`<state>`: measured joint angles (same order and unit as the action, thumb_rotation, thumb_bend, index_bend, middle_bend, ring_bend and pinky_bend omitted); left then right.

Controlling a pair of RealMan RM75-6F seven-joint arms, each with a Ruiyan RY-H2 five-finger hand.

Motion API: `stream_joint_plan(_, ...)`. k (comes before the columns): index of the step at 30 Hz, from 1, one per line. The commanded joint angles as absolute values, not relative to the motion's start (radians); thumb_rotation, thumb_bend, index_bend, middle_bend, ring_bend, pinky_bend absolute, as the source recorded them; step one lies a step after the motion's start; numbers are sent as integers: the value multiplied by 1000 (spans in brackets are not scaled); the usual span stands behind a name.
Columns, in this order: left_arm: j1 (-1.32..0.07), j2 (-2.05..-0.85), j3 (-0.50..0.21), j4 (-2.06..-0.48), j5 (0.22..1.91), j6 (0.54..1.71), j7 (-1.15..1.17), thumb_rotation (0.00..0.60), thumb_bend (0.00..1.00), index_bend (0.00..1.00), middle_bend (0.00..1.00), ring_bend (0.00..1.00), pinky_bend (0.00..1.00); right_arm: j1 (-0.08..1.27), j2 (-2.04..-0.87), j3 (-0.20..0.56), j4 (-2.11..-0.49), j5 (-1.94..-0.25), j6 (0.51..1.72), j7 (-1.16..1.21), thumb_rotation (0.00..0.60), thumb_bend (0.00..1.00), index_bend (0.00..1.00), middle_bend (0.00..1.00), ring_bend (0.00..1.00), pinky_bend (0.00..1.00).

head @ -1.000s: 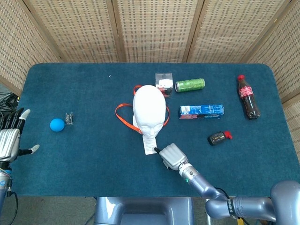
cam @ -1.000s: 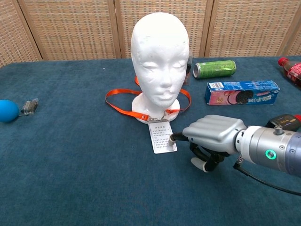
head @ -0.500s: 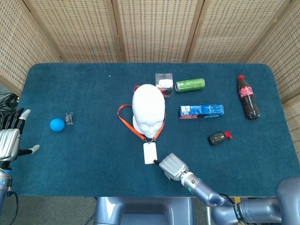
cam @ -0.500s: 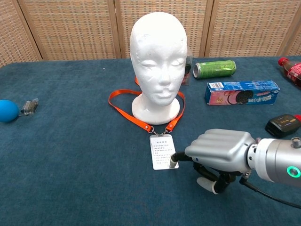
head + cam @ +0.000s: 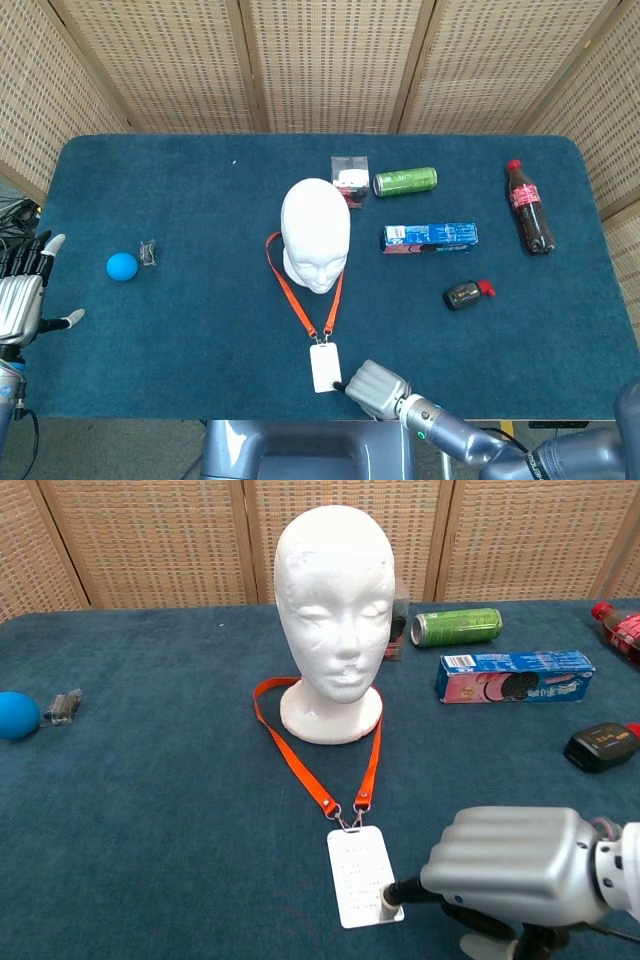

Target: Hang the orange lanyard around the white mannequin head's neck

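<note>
Just beyond the silver-grey right hand (image 5: 515, 865), a white card (image 5: 364, 876) with faint grey print is lying on the dark teal table (image 5: 200, 320), joined to the orange lanyard (image 5: 318, 780) looping around the plain white mannequin head (image 5: 335, 610). Farther off to the hand's right are showing a green can (image 5: 458, 626) and a blue, pink-printed box (image 5: 514, 676), and far to its left a bright blue ball (image 5: 121, 266).

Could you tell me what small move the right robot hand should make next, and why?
Probably stop pulling and let go of the badge. The lanyard already loops the head base and is stretched taut toward the right robot hand; more pull might tip the head.
</note>
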<state>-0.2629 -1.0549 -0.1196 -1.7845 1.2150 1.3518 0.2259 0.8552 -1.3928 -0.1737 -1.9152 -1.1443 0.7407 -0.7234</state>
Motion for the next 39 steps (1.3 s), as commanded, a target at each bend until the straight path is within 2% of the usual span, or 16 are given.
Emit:
stream_joint_plan(1,-262,-1056,-119,-1784,1216,1352,229,600,0,0,0,0,0,853,-1358,-198,-1939,-1214,719,-678,600,735,278,794,723,932)
stream_joint_plan(6,-261,-1063,-119,-1787,1216,1354,242,600,0,0,0,0,0,847,-1300,-213,-1947,-1398,727,-587,600,737,281,794,723,931)
stream_joint_plan(10,-260,-1067,-120,-1787,1217,1358,249,600,0,0,0,0,0,832,-1253,-205,-1921,-1592,819,-444,600,736,280,794,723,930)
stream_joint_plan(14,-258,-1069,-119,-1787,1219,1359,255,600,0,0,0,0,0,808,-1183,-190,-1837,-1791,1011,-303,600,736,278,793,718,930)
stream_joint_plan(17,-247,-1073,-110,-1795,1234,1372,257,600,0,0,0,0,0,753,-1094,-172,-1745,-1845,1191,-221,600,735,278,793,712,930)
stream_joint_plan(22,-222,-1082,-91,-1808,1276,1415,265,600,0,0,0,0,0,644,-1059,-131,-1613,-1801,1392,-113,600,725,279,790,705,928)
stream_joint_plan(24,-210,-1086,-82,-1808,1297,1433,259,600,0,0,0,0,0,582,-1069,-103,-1547,-1757,1484,-73,600,691,261,770,682,910)
stream_joint_plan(25,-205,-1086,-79,-1806,1305,1440,255,600,0,0,0,0,0,555,-1076,-93,-1522,-1735,1516,-58,600,652,241,745,657,885)
stream_joint_plan(27,-194,-1087,-74,-1800,1320,1454,247,600,0,0,0,0,0,502,-1087,-75,-1496,-1671,1555,-35,600,464,154,581,454,683)
stream_joint_plan(29,-183,-1085,-71,-1794,1334,1472,242,600,0,0,0,0,0,459,-1087,-73,-1498,-1605,1548,-20,600,229,38,187,93,198)
stream_joint_plan(30,-179,-1085,-71,-1791,1338,1479,243,600,0,0,0,0,0,448,-1081,-75,-1505,-1584,1537,-21,600,141,10,50,3,40)
stream_joint_plan(31,-174,-1085,-71,-1786,1345,1491,249,600,0,0,0,0,0,433,-1072,-74,-1521,-1550,1523,-28,600,90,1,7,0,1)
stream_joint_plan(33,-167,-1086,-71,-1776,1355,1506,252,600,0,0,0,0,0,409,-1065,-67,-1548,-1504,1513,-39,600,3,0,0,0,0)
stream_joint_plan(39,-149,-1079,-63,-1741,1359,1507,218,600,0,0,0,0,0,323,-1109,-19,-1559,-1388,1551,-17,600,0,0,0,0,0)
